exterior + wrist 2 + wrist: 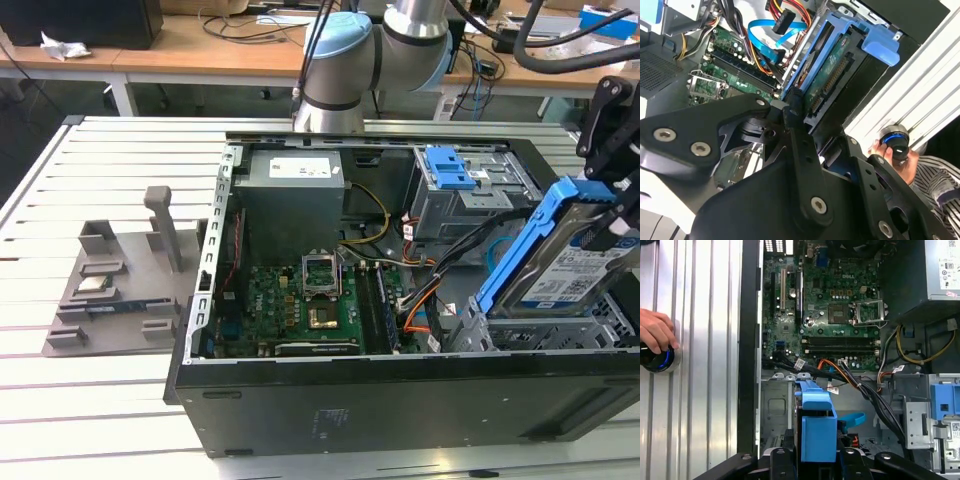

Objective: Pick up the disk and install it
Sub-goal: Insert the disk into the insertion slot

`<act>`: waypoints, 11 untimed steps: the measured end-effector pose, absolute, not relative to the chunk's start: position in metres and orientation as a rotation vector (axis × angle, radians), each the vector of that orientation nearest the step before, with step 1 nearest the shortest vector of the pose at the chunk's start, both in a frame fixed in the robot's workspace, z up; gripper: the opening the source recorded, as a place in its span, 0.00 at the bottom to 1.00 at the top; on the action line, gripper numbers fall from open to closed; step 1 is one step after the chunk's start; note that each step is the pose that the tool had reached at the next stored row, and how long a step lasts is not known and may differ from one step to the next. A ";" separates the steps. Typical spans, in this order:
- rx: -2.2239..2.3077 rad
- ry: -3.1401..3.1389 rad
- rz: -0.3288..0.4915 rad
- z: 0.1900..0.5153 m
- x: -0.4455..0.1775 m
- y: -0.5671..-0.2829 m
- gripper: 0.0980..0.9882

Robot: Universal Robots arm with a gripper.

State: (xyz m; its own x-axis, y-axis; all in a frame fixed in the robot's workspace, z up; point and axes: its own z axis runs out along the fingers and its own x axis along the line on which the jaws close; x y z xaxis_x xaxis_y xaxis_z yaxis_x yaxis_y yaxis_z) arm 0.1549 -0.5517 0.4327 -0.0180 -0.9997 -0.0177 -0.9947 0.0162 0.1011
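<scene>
Gripper (612, 225) is clamped on the disk (565, 270), jaws on either side of its blue carrier frame. The disk is off the desk (110, 190) and tilted steeply, its low end dipping into the open computer case (330, 400) at the end toward the exterior view's right. It sits just beside the grey drive cage (470, 195) with the blue latch (447, 168). Motherboard (300, 310) is exposed mid-case, with the power supply (295, 195) behind it. In the first wrist view a person's hand (657, 330) rests on a blue-lit button (657, 360) on the desk slats outside the case.
</scene>
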 end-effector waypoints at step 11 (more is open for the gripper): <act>2.154 -2.202 -0.131 0.402 0.149 -0.552 0.30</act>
